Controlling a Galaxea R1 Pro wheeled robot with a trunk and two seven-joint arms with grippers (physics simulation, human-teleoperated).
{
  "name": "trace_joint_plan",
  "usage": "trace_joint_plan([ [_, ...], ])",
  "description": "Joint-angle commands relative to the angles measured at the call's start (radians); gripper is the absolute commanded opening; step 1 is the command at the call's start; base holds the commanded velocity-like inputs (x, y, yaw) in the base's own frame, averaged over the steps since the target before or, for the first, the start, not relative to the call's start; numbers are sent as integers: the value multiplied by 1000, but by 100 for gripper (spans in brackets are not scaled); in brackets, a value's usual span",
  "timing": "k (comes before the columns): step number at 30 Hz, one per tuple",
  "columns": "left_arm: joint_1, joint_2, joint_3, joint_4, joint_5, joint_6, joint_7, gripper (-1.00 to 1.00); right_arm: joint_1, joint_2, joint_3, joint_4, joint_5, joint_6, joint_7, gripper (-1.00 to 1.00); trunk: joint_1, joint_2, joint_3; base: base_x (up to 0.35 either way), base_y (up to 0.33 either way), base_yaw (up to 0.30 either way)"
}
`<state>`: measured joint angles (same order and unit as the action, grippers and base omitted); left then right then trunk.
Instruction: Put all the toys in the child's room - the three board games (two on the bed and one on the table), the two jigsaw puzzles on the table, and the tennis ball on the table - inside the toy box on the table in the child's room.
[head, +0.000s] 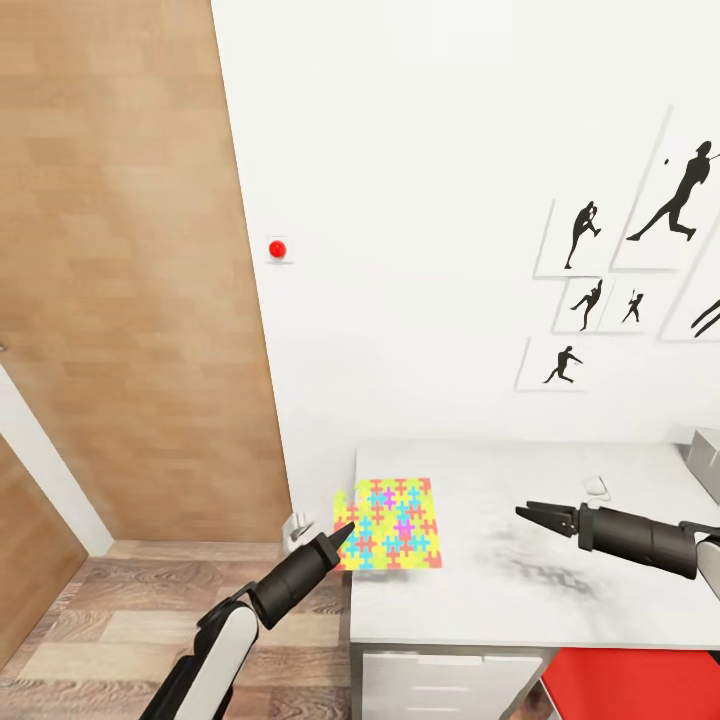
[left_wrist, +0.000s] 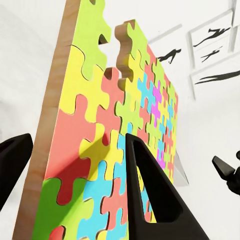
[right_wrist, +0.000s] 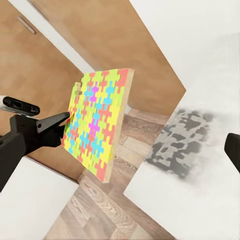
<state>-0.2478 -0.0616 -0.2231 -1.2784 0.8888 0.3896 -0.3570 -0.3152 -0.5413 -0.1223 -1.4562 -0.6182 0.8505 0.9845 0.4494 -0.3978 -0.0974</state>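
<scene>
The table (head: 520, 600) runs off the head view's right and lower edges, so only its left end with the white drawers (head: 450, 685) shows, and a pale grey corner (head: 706, 450) at the far right, possibly the toy box, is cut off. The jigsaw puzzle (head: 392, 525) is held in the air above the table's left end. The left gripper (head: 335, 543) straddles the puzzle's edge, one finger (left_wrist: 150, 195) over the printed face and one below, holding it up. The right gripper (head: 530, 514) hovers over the tabletop, its fingers wide apart. Baseball pictures (head: 620, 280) hang on the wall.
</scene>
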Motion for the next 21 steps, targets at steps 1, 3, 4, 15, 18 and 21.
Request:
trace_joint_plan([
  [1, -1, 0, 1, 0, 10, 8, 0, -100, -1, 0, 0, 0, -2, 5, 2, 100, 1, -2, -2, 0, 0, 0],
  [3, -2, -1, 0, 3, 10, 6, 0, -100, 0, 0, 0, -2, -2, 13, 3, 100, 1, -2, -2, 0, 0, 0],
  [4, -2, -1, 0, 3, 10, 6, 0, -100, 0, 0, 0, -2, -2, 13, 3, 100, 1, -2, -2, 0, 0, 0],
  [15, -11, -4, -50, 7, 11, 2, 1, -100, -1, 0, 4, -4, -2, 32, 6, 100, 1, -2, -2, 0, 0, 0],
  [18, -14, -5, -60, 8, 12, 2, 0, -100, -1, 0, 4, -4, -2, 33, 6, 100, 1, -2, -2, 0, 0, 0],
  [21, -17, -5, -73, 8, 13, 2, -1, -100, -1, 0, 5, -4, -2, 34, 6, 100, 1, -2, -2, 0, 0, 0],
])
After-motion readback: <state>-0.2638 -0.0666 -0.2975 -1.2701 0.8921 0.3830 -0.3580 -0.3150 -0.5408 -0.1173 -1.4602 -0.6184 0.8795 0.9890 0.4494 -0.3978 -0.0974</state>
